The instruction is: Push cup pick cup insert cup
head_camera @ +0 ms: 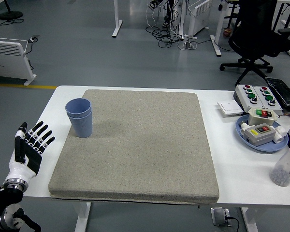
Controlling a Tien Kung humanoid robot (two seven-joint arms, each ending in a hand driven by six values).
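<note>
A blue cup (79, 117) stands upright at the left edge of the grey mat (135, 145), with a second blue cup nested inside it, its rim showing just above. My left hand (31, 145) hovers over the table's left edge, fingers spread and holding nothing, about a hand's width left and below the cups. My right hand is out of view.
The white table (241, 174) carries a blue plate (246, 137) with button boxes at the right, a larger button box (253, 95) and a white switch plate (229, 107) behind it, and a red-capped clear bottle (286, 166) near the right edge.
</note>
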